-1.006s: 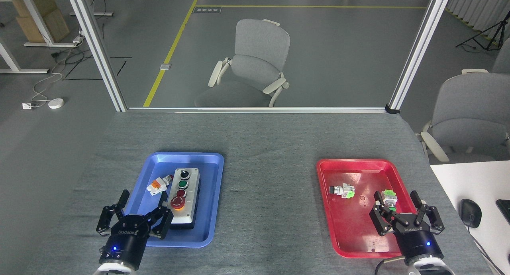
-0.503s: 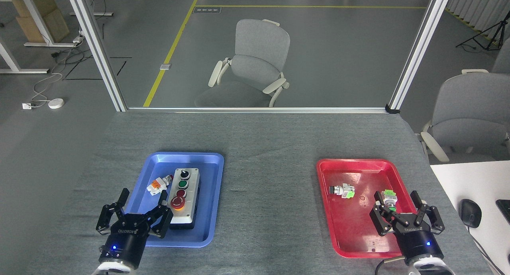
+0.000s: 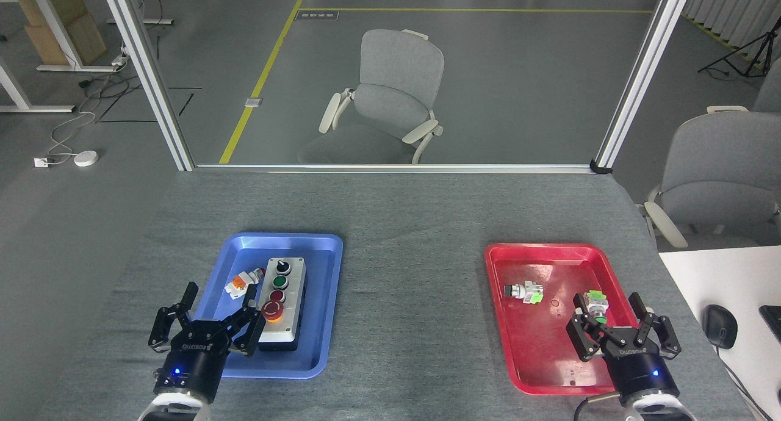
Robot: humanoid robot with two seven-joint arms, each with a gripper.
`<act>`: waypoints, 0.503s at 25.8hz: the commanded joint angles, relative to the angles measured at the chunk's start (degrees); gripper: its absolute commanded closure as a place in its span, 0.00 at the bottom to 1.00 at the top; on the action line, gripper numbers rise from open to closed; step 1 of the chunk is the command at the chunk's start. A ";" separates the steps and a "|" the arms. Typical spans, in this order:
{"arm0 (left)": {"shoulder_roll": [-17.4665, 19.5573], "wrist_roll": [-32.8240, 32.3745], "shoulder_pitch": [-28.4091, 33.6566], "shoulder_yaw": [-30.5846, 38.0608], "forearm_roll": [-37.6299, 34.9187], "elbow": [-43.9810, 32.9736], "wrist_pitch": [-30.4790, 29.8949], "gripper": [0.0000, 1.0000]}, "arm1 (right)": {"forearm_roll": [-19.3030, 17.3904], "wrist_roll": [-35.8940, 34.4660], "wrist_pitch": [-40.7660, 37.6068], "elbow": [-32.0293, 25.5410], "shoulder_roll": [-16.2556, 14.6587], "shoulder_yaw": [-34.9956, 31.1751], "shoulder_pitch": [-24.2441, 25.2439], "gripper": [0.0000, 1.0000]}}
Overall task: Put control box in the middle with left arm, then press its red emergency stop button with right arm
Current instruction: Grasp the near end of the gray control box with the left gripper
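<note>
Just right of open left pincer (image 3: 219, 299): control box (image 3: 280, 302).

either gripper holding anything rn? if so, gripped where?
Nothing held. Left gripper is open beside the control box in the blue tray; right gripper is open over the red tray.

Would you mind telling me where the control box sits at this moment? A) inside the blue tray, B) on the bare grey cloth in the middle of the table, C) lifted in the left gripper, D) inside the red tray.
A: the control box lies flat inside the blue tray, beside a loose orange-and-white part, while the open left gripper holds nothing.
</note>
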 commanded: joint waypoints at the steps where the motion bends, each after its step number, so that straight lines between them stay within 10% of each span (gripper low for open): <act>1: 0.16 0.01 -0.24 0.00 -0.09 0.31 -0.10 0.01 | 0.80 0.23 0.08 0.00 0.01 0.03 0.00 0.01; 13: 0.16 0.10 -0.06 0.00 -0.26 0.84 0.43 0.01 | 1.68 0.14 0.08 0.00 0.09 0.04 0.00 0.01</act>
